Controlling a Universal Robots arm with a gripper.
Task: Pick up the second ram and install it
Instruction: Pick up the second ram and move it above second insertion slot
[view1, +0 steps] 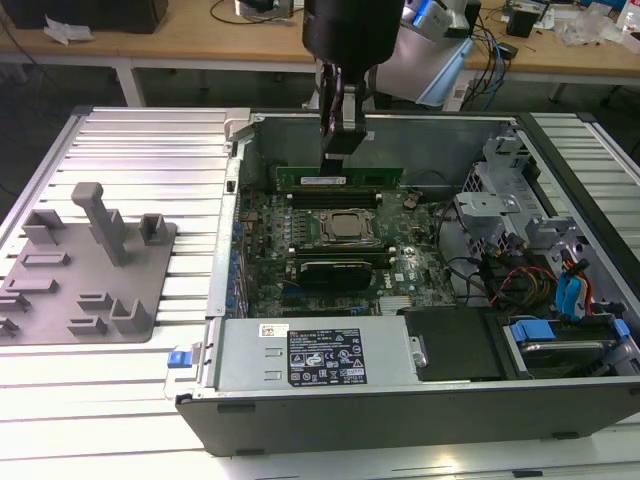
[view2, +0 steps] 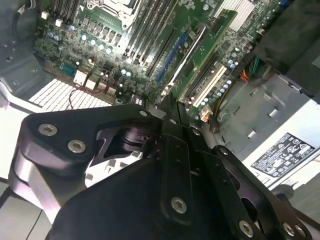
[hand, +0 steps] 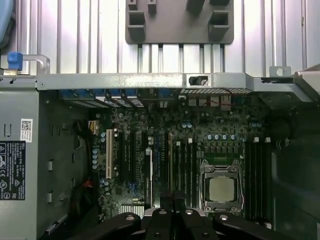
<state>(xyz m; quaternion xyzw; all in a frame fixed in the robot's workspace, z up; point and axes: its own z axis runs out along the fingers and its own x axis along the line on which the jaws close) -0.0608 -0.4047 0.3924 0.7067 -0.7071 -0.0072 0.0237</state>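
On the exterior view's left, a grey tray (view1: 90, 270) lies on the slatted table (view1: 150, 140). To its right, inside the open computer case (view1: 400, 420), the gripper (view1: 340, 155) pinches the upright second ram (view1: 370, 177) by its top edge, just on the far side of the processor (view1: 345, 228).

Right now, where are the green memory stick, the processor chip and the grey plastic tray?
green memory stick (view1: 375, 177): exterior view, on its green face, toward the exterior view's right.
processor (view1: 347, 227): exterior view, on the middle of its silver top.
grey tray (view1: 55, 285): exterior view, on a bare flat patch of its base.
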